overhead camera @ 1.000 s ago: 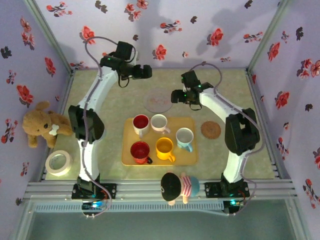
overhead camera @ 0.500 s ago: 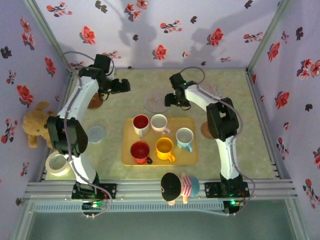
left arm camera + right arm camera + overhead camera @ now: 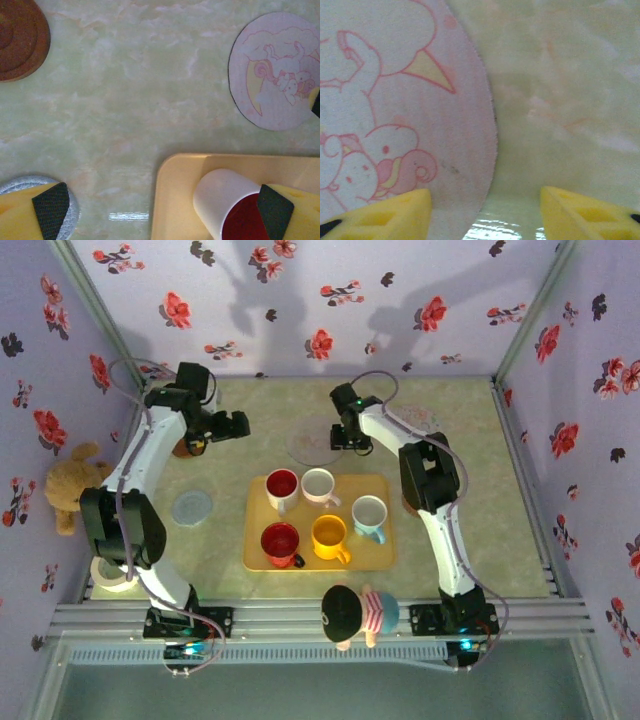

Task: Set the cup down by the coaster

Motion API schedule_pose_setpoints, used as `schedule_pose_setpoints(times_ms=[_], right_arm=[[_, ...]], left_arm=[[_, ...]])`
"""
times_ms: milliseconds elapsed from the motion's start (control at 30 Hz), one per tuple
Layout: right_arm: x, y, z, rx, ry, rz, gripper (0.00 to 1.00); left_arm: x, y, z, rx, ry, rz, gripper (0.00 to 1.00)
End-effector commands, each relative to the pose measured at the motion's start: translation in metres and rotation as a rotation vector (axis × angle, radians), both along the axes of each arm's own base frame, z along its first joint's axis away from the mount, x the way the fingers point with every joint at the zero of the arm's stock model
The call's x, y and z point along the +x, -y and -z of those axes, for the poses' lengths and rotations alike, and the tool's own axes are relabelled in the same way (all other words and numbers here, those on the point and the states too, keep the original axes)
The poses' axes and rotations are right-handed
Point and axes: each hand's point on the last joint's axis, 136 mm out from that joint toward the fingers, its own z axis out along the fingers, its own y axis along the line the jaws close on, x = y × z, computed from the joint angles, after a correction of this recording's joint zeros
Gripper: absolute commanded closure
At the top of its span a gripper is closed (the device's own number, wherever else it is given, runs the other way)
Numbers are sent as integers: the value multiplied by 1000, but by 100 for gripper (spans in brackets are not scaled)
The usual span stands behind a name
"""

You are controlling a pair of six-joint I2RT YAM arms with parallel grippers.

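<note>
Just ahead of the right gripper (image 3: 485, 212), a pink printed coaster (image 3: 395, 125) looks matt and felt-like, with a fuzzy edge. The table (image 3: 560, 100) is smooth, glossy and marbled. Near the left gripper (image 3: 162, 207) are a smooth, plastic-looking tray (image 3: 180, 200), a glossy cup (image 3: 215, 197) and a ringed, wood-like brown coaster (image 3: 17, 37).

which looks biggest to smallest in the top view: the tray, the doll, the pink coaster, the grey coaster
1. tray
2. doll
3. pink coaster
4. grey coaster
The doll may sit nearer the camera, so its place above the pink coaster is unsure.
</note>
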Motion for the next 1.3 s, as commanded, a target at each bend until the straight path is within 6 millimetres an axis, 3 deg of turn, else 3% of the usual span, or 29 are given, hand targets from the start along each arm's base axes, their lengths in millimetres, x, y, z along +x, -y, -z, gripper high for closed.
schedule_pose_setpoints(times_ms=[0, 167, 467, 867, 1267], right_arm=[[-11, -22, 32, 35, -77, -44, 53], [-8, -21, 31, 18, -74, -54, 65], [-5, -29, 33, 46, -78, -63, 71], [4, -23, 25, 12, -44, -51, 100], [15, 4, 10, -58, -9, -21, 100]], left_arm=[[-3, -5, -6, 11, 16, 0, 0], [-3, -6, -5, 13, 11, 0, 0], [-7, -10, -2, 23, -3, 3, 0], [-7, -12, 4, 24, -19, 4, 0], [-7, -13, 5, 27, -25, 9, 0]])
